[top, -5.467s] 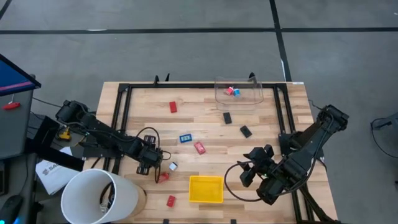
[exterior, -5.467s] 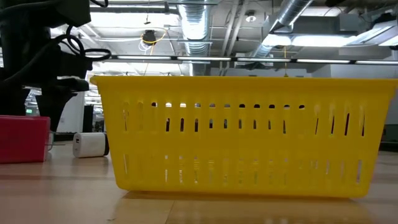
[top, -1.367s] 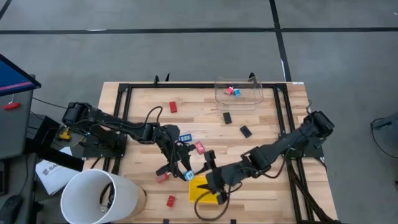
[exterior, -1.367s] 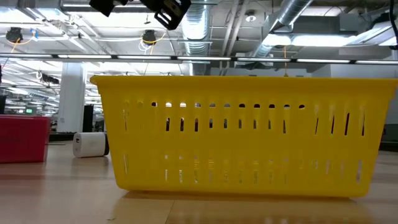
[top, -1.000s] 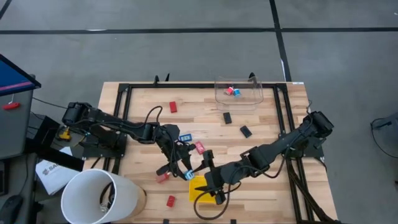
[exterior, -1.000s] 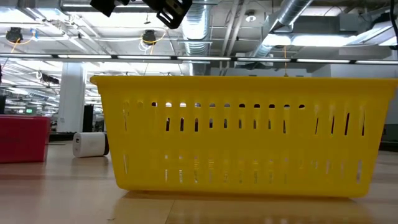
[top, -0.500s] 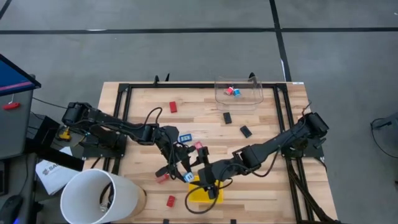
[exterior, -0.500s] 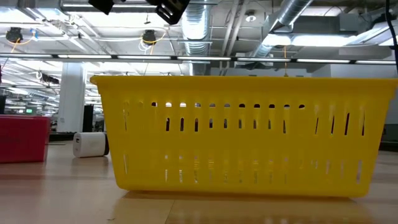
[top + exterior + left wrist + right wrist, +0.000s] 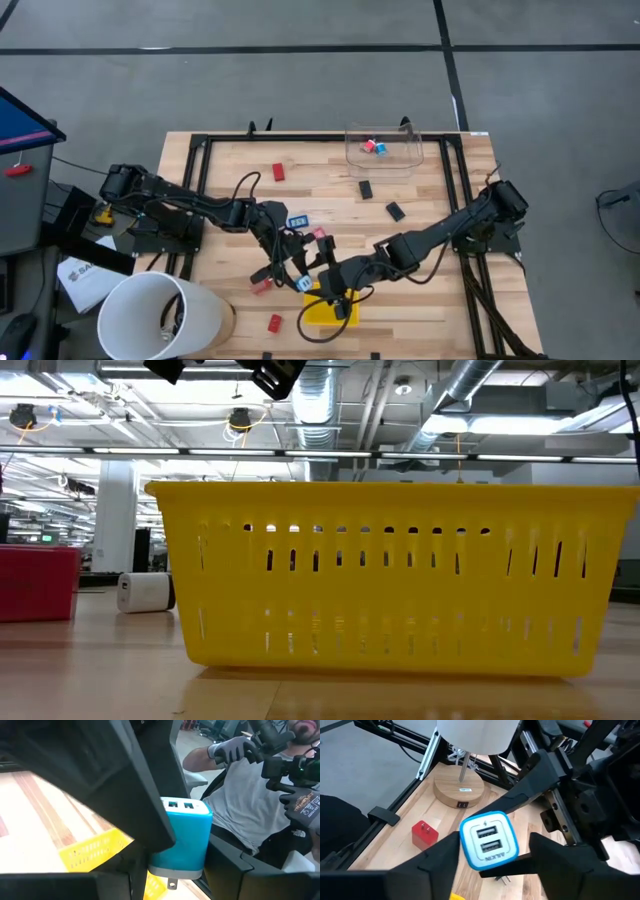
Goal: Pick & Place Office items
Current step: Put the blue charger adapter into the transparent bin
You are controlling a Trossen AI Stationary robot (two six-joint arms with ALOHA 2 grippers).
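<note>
A pale wood-plank table [image 9: 440,195] with a black frame [image 9: 196,165] stands on a grey floor [image 9: 300,70] crossed by dark lines. In the low view, silver ducts [image 9: 320,400], pipes and strip lights [image 9: 90,422] fill the ceiling; a white column [image 9: 117,525] stands at left. A seated person [image 9: 250,810] in a grey shirt and gloves shows at upper right of the left wrist view.

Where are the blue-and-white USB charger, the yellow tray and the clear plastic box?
blue-and-white USB charger [image 9: 488,840]: right wrist view, white face with ports.
yellow tray [image 9: 400,520]: low view, front wall.
clear plastic box [image 9: 412,157]: high view, right wall.
</note>
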